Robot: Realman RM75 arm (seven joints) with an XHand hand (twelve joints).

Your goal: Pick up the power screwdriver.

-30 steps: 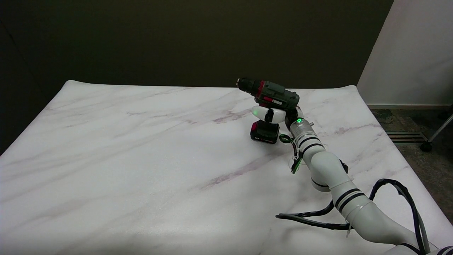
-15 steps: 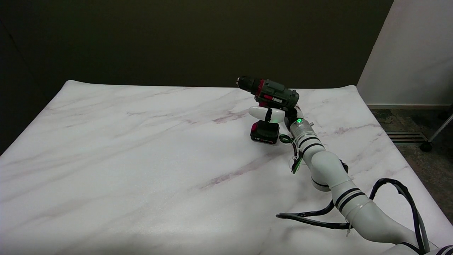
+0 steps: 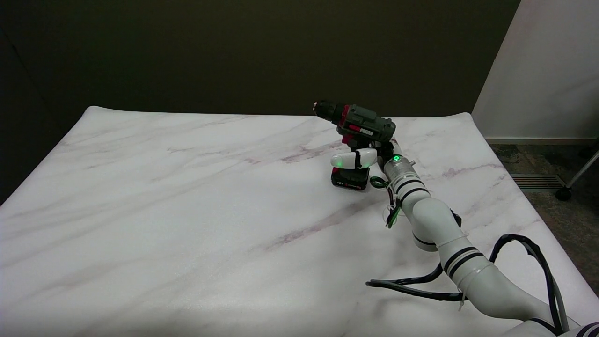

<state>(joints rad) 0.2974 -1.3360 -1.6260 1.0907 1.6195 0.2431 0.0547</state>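
- The power screwdriver (image 3: pixel 360 125) stands upright on its battery base toward the far right part of the table (image 3: pixel 187 196).
- Its body is dark green with red accents; the chuck points to the picture's left and slightly away from the camera.
- The black battery pack at the bottom of the handle carries a red label and appears to rest on the table surface; whether it is lifted clear cannot be determined from this view.
- The right hand (image 3: pixel 362 158) is positioned at the handle, between the motor housing above and the battery pack below.
- One white finger (image 3: pixel 348 159) with a black band lies horizontally across the front of the handle, pointing to the picture's left.
- The remaining fingers are hidden behind the handle, so how they lie cannot be determined; the visible finger lies across the handle, and the hand does not yet grip the tool there.
- A green indicator light shows on the wrist just behind the hand.
- The right arm (image 3: pixel 435 220), white with black rings, extends from the picture's lower right up to the tool.
- Black cables (image 3: pixel 524 243) loop beside the arm's lower section, above the table's right edge.
- The table has a white marbled surface with faint purple-grey veins.
- A dark wall (image 3: pixel 234 51) stands behind the table; a light wall panel (image 3: pixel 547 70) and a patch of floor appear at the right.
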